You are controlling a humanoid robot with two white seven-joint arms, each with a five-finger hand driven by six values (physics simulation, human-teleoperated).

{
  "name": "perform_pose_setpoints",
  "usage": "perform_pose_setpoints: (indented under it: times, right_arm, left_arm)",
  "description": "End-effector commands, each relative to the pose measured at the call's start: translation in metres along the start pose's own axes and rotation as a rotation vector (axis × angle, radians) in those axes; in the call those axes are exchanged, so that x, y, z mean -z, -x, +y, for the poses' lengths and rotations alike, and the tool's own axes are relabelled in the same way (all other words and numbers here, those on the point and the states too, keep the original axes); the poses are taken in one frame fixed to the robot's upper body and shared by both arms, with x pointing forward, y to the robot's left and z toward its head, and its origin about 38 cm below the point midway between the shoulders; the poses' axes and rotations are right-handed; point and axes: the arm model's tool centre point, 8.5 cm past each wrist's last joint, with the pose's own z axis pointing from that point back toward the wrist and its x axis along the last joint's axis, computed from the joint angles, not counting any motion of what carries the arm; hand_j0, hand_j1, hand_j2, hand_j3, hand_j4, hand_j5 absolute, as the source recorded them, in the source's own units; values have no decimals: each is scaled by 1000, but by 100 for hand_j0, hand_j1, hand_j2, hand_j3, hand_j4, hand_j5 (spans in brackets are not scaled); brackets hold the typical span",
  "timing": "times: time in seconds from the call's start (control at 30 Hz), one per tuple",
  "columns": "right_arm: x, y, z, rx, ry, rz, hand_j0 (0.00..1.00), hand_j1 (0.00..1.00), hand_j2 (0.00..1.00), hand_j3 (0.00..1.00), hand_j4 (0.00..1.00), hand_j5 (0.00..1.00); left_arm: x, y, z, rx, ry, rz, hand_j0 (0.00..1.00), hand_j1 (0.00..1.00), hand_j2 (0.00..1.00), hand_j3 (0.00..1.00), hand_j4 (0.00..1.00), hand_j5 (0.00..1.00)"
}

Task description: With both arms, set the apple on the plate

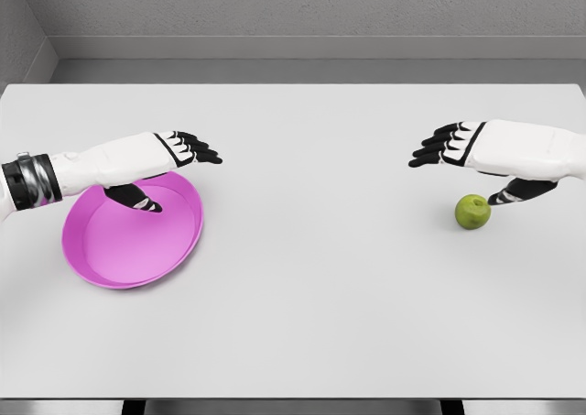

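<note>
A green apple [472, 212] rests on the white table at the right. A pink plate [110, 250] lies at the left. My right hand [467, 163] hovers just above and behind the apple, fingers stretched toward the middle and thumb [519, 191] hanging down beside the fruit; it holds nothing. My left hand [169, 169] floats over the plate's far rim, black fingers extended to the right and thumb [135, 198] pointing down over the plate, also holding nothing.
The white table [311, 287] spreads wide between plate and apple. Its front edge runs along the bottom of the view; a grey wall stands behind the far edge.
</note>
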Motion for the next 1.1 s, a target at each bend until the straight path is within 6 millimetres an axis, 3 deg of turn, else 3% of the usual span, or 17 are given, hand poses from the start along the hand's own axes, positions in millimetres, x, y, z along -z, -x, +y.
perform_pose_setpoints:
  times: [0.0,0.2,0.27,0.43,0.57,0.73,0.9,1.0,1.07]
  right_arm:
    - [0,0,-1,3,3,1,100,100,100,100,100,100]
    - [-5,4,0,19,7,12,100,100,100,100,100,100]
    - [-8,1,-7,103,76,-40,100,100,100,100,100,100]
    - [-34,12,-16,151,117,-1,100,100,100,100,100,100]
    - [-39,24,7,264,129,15,100,100,100,100,100,100]
    - [-36,25,23,244,61,43,100,100,100,100,100,100]
    - [-25,23,48,217,-39,57,100,100,100,100,100,100]
    - [-24,24,50,196,-60,71,100,100,100,100,100,100]
    - [-10,30,71,257,-69,64,100,100,100,100,100,100]
  left_arm:
    - [0,0,1,-5,-4,1,100,100,100,100,100,100]
    - [0,0,1,-5,-6,-2,100,100,100,100,100,100]
    - [0,0,1,-5,-6,-2,100,100,100,100,100,100]
    - [1,-1,-1,-7,14,-3,100,100,100,100,100,100]
    - [3,-2,-1,-8,11,-9,100,100,100,100,100,100]
    - [3,-2,-2,-9,14,-9,100,100,100,100,100,100]
    - [3,-2,-3,-10,18,-9,100,100,100,100,100,100]
    - [3,-2,-2,-8,17,-9,100,100,100,100,100,100]
    - [3,-2,-3,-8,30,-9,100,100,100,100,100,100]
